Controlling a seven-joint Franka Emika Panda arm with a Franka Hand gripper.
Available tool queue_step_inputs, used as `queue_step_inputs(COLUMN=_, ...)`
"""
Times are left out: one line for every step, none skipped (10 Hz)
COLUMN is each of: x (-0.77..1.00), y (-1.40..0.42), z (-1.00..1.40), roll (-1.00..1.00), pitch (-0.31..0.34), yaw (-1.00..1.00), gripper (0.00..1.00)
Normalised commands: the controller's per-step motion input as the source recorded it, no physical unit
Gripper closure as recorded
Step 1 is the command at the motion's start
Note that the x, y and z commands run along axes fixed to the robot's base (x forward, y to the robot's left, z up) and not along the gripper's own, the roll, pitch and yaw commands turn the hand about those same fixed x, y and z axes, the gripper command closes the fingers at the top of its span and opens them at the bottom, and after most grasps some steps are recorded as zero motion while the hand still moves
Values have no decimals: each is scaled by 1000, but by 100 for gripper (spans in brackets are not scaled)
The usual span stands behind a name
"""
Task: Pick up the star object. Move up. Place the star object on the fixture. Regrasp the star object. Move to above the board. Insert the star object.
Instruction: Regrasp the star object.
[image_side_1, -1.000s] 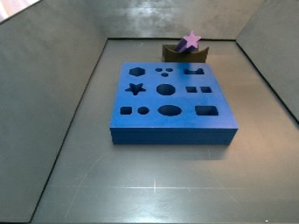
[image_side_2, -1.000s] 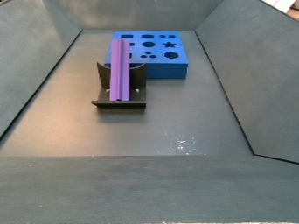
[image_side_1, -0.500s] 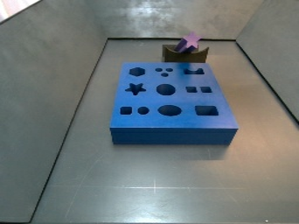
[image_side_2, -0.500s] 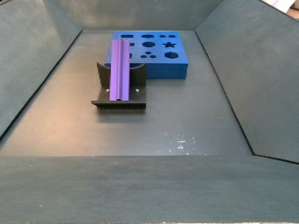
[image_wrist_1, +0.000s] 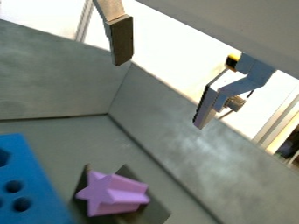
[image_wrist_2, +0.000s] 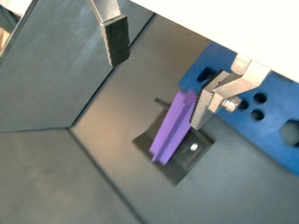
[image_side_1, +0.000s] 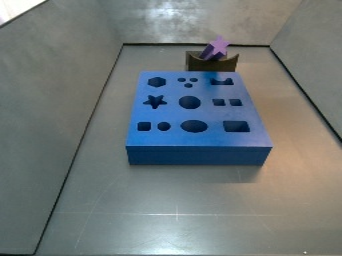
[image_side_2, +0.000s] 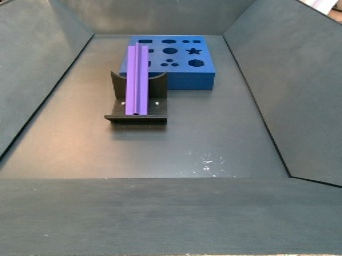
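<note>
The purple peg (image_side_2: 135, 82) lies in the notch of the fixture (image_side_2: 138, 112), beside the blue board (image_side_2: 175, 62), likely parked there so it can be regripped at a better angle. The gripper (image_wrist_2: 163, 54) hangs well above it, fingers (image_wrist_2: 115, 41) wide apart and holding nothing, out of both side views

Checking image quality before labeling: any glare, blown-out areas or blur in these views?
In a wrist view, the background behind the open gripper is blown out white. In a side view, glare spots mark the floor near the fixture; the star object and board stay sharp.
</note>
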Motion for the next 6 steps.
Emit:
queue_step_inputs(x=98, y=-48, z=-4, roll=973, pitch=171, yaw=144, gripper=0)
queue_step_inputs(x=101, y=-50, z=-5, roll=782, pitch=163, yaw=158, gripper=0)
queue_step_inputs(x=101, y=-50, z=-9, roll=532, pitch=142, yaw=179, gripper=0)
queue_step_inputs(x=96, y=-50, z=-7, roll=352, pitch=122, yaw=191, gripper=0)
queue_step_inputs(x=84, y=-34, z=3, roll=212, pitch=84, yaw=198, gripper=0)
queue_step_inputs(x=30, y=50, z=-1000, roll=127, pitch=43, yaw=134, gripper=0)
